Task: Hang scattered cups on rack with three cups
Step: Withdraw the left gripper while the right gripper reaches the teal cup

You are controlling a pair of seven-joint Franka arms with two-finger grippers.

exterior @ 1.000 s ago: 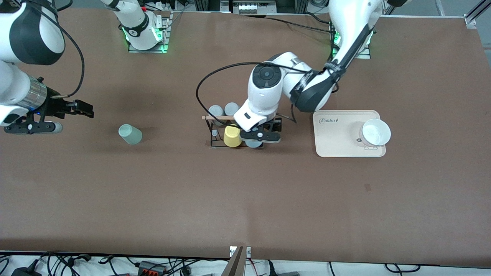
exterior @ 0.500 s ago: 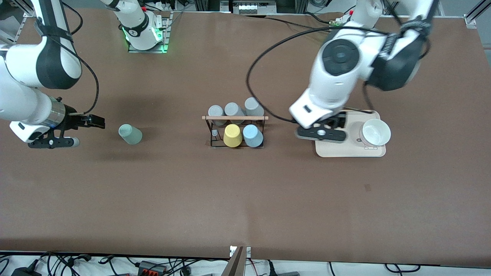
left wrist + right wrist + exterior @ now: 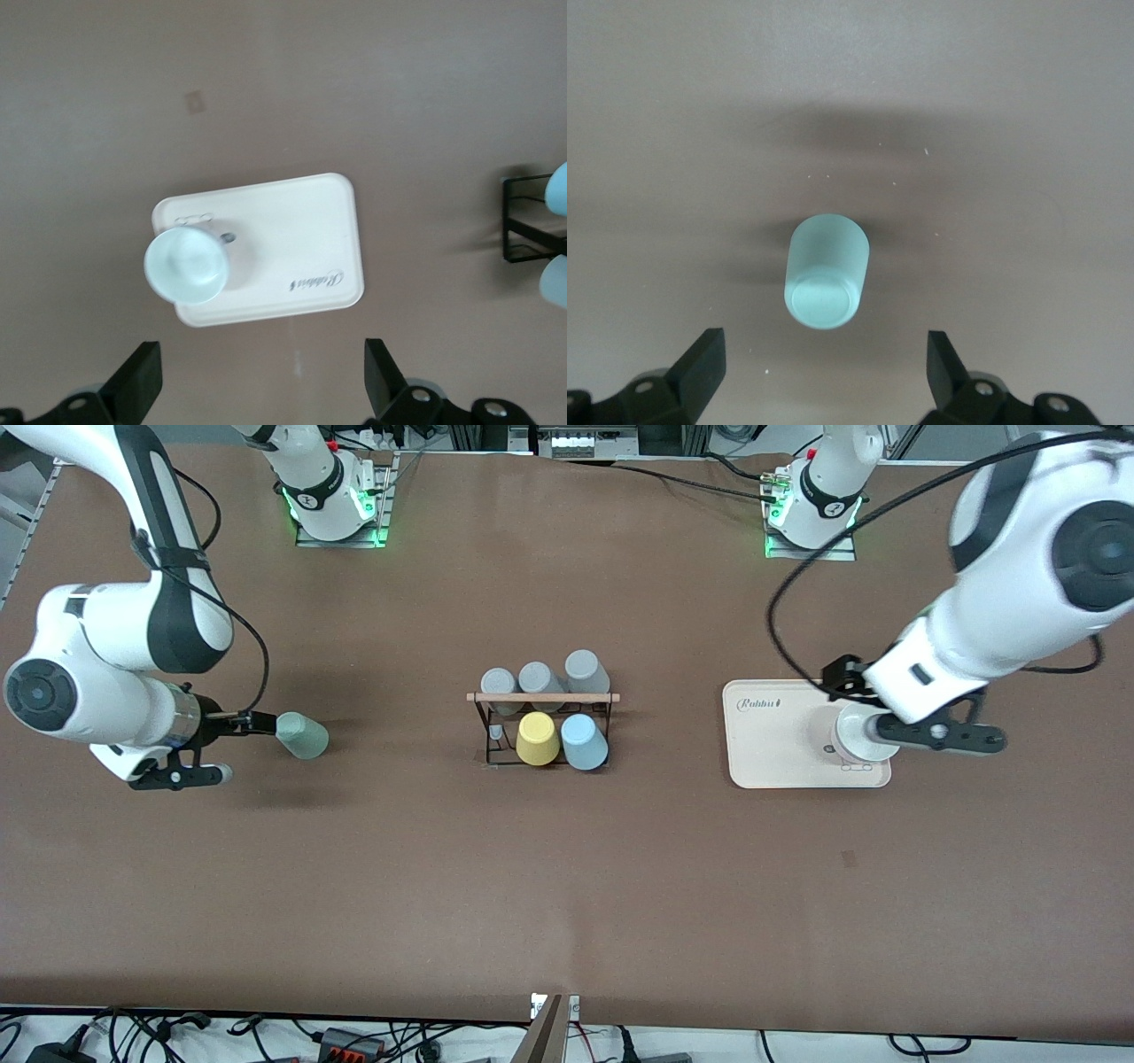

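The pale mint green cup (image 3: pixel 302 736) stands upside down on the table toward the right arm's end; in the right wrist view (image 3: pixel 826 270) one round end faces the camera. My right gripper (image 3: pixel 258 724) is open and empty, well above the table near that cup and apart from it (image 3: pixel 824 372). The light blue cup (image 3: pixel 584 741) hangs upside down on the black wire rack (image 3: pixel 542 698), next to a yellow cup (image 3: pixel 537 739). My left gripper (image 3: pixel 846 682) is open and empty over the cream tray (image 3: pixel 771 735); it also shows in the left wrist view (image 3: pixel 261 381).
Three grey cups (image 3: pixel 537 677) hang on the rack's side nearer the robots. A white cup (image 3: pixel 184 264) stands on the cream tray (image 3: pixel 301 239). The rack's end (image 3: pixel 523 230) shows at the edge of the left wrist view.
My left gripper left the rack, rose and swung over the tray. My right gripper came down and closer to the mint cup.
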